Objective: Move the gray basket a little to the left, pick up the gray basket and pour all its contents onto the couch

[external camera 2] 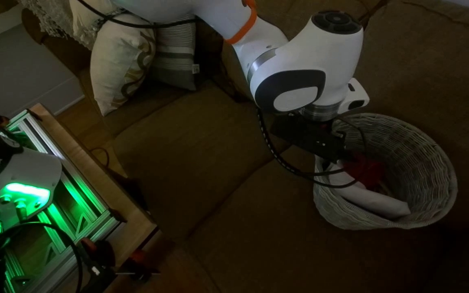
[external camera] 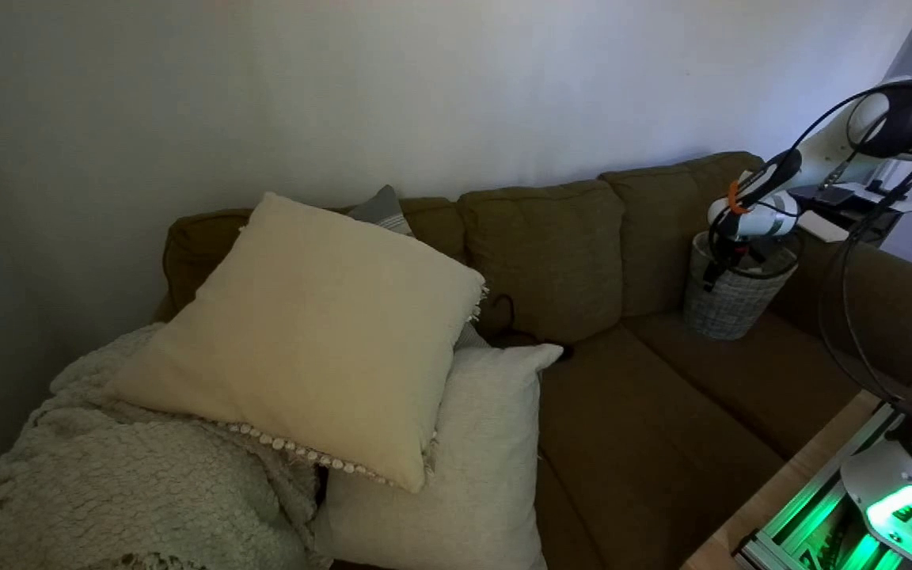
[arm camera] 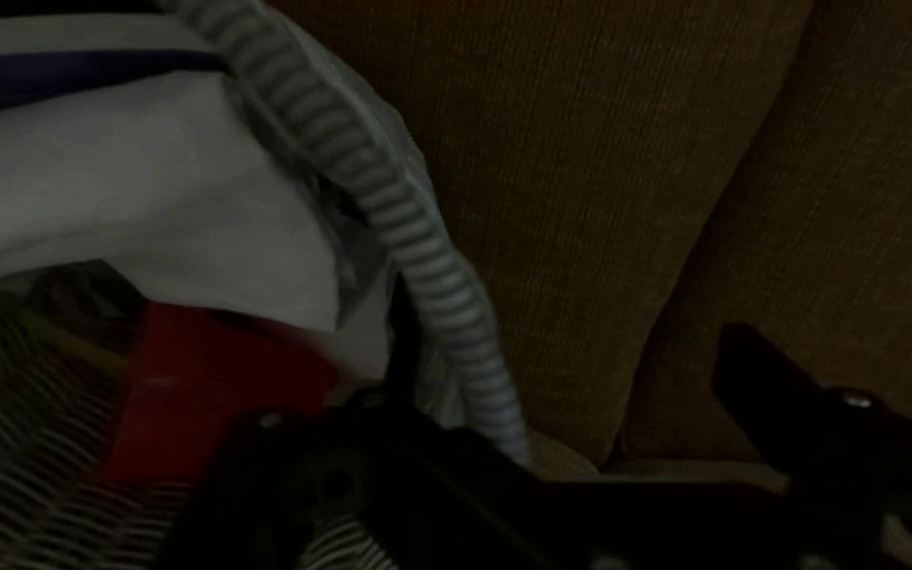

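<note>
The gray woven basket (external camera: 729, 309) stands upright on the brown couch (external camera: 630, 427), near its armrest. It also shows in an exterior view from above (external camera 2: 428, 175). Inside lie a white item (external camera 2: 375, 201) and a red item (external camera 2: 367, 169); the wrist view also shows something dark blue (arm camera: 68, 75). My gripper (arm camera: 573, 336) is open at the basket's rim (arm camera: 432, 277). One finger is inside the basket and the other is outside over the couch, with the rim between them, closer to the inside finger. In an exterior view the gripper (external camera 2: 338, 152) is partly hidden by cables and shadow.
A big cream pillow (external camera: 313, 332), a white pillow (external camera: 464, 467) and a fluffy blanket (external camera: 123, 475) cover the couch's far end. The couch armrest (external camera: 883, 301) is beside the basket. The robot base (external camera 2: 18, 183) stands on a wooden table (external camera 2: 136, 219) in front of the couch.
</note>
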`<state>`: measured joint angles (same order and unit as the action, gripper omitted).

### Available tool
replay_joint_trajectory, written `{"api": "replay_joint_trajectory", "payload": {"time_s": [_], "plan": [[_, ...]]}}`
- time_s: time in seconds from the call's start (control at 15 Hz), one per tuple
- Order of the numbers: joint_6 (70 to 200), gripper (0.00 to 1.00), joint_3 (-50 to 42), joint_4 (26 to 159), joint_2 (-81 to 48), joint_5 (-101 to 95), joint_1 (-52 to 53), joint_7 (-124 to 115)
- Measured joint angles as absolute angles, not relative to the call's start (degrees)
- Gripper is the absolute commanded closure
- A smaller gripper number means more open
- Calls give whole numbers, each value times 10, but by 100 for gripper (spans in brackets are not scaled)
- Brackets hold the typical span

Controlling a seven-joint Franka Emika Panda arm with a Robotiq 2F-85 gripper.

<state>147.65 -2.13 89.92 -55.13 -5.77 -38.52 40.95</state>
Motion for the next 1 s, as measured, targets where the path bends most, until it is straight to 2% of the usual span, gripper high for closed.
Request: {"api": "replay_joint_trajectory", "payload": {"time_s": [0.07, 0.53, 1.0], "plan": [[1468, 48, -21, 890, -557, -58, -385, 409], [1448, 99, -42, 834, -583, -59, -375, 398], [1446, 97, -78, 820, -589, -65, -340, 384]]}}
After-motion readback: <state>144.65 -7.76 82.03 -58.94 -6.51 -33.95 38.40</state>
